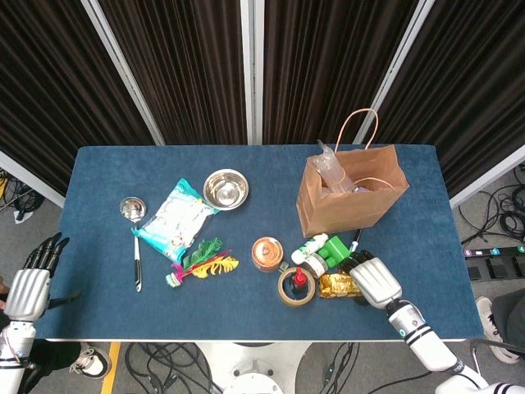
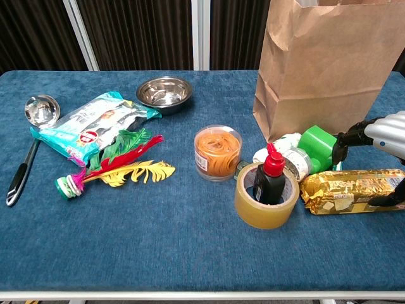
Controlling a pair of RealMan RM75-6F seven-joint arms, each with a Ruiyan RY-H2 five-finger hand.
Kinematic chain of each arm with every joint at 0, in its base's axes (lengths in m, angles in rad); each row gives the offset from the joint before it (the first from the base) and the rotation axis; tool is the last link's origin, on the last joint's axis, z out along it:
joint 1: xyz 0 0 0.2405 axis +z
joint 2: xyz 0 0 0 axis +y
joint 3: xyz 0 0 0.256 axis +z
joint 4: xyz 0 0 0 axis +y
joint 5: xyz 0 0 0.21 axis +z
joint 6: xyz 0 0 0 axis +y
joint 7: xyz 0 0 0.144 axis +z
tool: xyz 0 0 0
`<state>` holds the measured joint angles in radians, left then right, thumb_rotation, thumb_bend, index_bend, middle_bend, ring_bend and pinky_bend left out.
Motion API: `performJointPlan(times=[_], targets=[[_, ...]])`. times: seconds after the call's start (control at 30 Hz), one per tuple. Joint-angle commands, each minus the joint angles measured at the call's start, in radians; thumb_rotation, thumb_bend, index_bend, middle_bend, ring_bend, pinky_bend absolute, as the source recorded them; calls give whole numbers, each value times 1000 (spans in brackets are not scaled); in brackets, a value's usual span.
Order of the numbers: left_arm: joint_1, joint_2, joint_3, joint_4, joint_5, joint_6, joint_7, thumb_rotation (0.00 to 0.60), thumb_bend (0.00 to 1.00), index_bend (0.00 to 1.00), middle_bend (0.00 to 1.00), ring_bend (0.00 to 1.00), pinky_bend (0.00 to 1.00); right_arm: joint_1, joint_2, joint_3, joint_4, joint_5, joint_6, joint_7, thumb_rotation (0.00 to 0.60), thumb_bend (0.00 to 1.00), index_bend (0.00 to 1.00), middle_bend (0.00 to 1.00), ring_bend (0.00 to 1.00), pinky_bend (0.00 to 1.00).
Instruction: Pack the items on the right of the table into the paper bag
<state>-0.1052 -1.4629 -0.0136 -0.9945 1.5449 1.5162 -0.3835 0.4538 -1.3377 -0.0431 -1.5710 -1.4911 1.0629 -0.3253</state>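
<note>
The right hand (image 2: 380, 149) hovers over the gold biscuit packet (image 2: 351, 190), fingers spread around it, not yet gripping. Just ahead stands the paper bag (image 1: 353, 197). A sloppy close could knock the green tub (image 2: 321, 147) just inboard (packed tight there). Outboard, bare table (image 1: 426, 246) leaves room; the left hand (image 1: 31, 283) idles open off-table.
</note>
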Motion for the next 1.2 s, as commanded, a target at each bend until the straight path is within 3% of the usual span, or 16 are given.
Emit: performJointPlan(times=[0.03, 0.27, 0.83, 1.2], targets=[[0, -5, 0, 6, 0, -1, -5, 600, 167, 88, 123, 24, 147, -6, -9, 4, 10, 8, 7, -10, 600, 0, 346, 335, 201, 238], [-1, -2, -4, 10, -7, -6, -27, 600, 167, 88, 123, 24, 147, -25, -52, 15, 54, 21, 38, -31, 600, 0, 345, 336, 200, 238], [5, -8, -3, 34, -12, -12, -49, 600, 169, 91, 122, 23, 147, -28, -99, 7, 92, 46, -1, -30, 600, 0, 348, 391, 247, 293], [7, -9, -1, 35, -9, -7, -46, 600, 169, 91, 122, 24, 147, -43, -119, 9, 109, 43, 25, -41, 600, 50, 464, 469, 342, 399]])
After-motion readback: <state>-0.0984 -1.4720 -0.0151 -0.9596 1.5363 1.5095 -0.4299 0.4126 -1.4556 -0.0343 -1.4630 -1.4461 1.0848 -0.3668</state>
